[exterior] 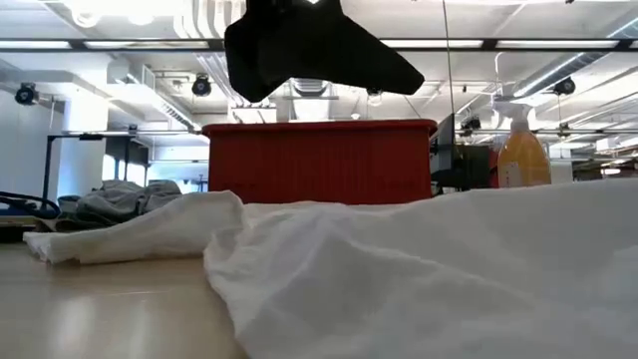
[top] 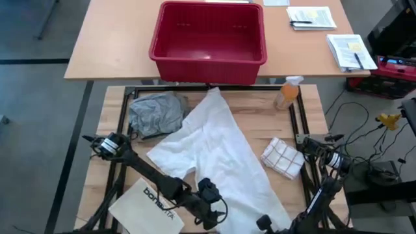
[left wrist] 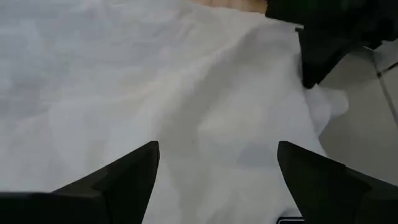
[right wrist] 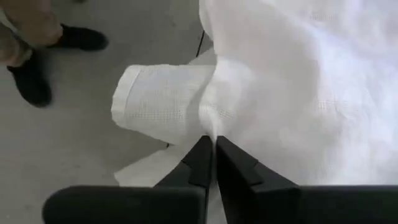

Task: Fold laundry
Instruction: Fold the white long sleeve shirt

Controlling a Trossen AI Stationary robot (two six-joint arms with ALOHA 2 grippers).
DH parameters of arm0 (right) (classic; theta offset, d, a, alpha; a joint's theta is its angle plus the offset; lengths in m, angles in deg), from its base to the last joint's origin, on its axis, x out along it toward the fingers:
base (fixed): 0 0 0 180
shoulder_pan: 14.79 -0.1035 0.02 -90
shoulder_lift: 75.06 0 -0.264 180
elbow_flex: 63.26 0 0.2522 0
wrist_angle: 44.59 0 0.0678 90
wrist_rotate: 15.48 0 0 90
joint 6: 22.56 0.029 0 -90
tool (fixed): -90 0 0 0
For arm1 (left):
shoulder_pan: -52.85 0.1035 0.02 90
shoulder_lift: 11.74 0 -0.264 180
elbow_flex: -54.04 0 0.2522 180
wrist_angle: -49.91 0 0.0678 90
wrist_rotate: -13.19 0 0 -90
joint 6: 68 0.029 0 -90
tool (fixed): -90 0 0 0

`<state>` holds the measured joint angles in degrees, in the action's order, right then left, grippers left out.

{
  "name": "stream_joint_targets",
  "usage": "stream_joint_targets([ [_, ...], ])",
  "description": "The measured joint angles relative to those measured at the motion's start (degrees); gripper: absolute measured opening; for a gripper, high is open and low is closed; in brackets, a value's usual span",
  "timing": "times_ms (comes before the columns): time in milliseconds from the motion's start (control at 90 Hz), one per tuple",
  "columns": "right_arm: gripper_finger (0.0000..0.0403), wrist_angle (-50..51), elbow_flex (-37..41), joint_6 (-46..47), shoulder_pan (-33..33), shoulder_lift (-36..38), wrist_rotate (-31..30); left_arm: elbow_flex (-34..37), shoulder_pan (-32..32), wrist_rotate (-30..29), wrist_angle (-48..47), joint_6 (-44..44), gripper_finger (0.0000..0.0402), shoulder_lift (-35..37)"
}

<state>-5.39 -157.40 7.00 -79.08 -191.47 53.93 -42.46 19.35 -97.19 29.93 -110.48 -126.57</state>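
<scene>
A: White shirt (top: pixel 218 153), position: spread diagonally over the centre of the high view, running from its top tip just below the red basket (top: pixel 208 40) down to the lower right of the frame, where its edge hangs off the wooden table (top: pixel 305 123).

B: Other garments?

A: Grey T-shirt (top: pixel 155 114), bunched, upper left of the table, touching the white shirt's edge. A checked cloth (top: pixel 283 157), folded, lies at the right, just beside the shirt.

B: Left gripper (top: pixel 209 203) status?

A: Bottom centre of the high view, over the shirt's lower part. The left wrist view shows its fingers (left wrist: pixel 127 177) spread apart above the white fabric, nothing between them.

B: Right gripper (right wrist: pixel 213 152) status?

A: Bottom edge of the high view, right of centre. The right wrist view shows the two fingers pressed together, pinching a fold of the white shirt near a cuffed sleeve (right wrist: pixel 158 99) that hangs past the table edge.

B: Remaining items?

A: White bag (top: pixel 148 205), lower left. Spray bottle (top: pixel 287 92) with orange liquid, upper right corner of the table.
</scene>
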Motion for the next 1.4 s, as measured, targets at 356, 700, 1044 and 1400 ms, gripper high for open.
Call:
stream_joint_targets([
  [356,0.0014,-0.36,-0.01,-0.07,-0.07,0.82,0.08,0.00,0.00,0.00,0.00,0.02,0.0311,-0.02],
  [700,0.0028,-0.37,0.08,-0.11,-0.07,0.82,0.10,0.00,0.00,0.00,-0.28,0.02,0.0311,-0.07],
  [1044,0.0001,-7.02,0.15,0.44,-0.48,0.82,6.64,0.00,0.02,0.00,-0.28,0.02,0.0311,-0.09],
  [1400,0.0005,-9.02,0.70,3.65,-0.80,0.76,10.66,0.00,0.13,-0.07,-0.42,0.09,0.0311,-0.09],
])
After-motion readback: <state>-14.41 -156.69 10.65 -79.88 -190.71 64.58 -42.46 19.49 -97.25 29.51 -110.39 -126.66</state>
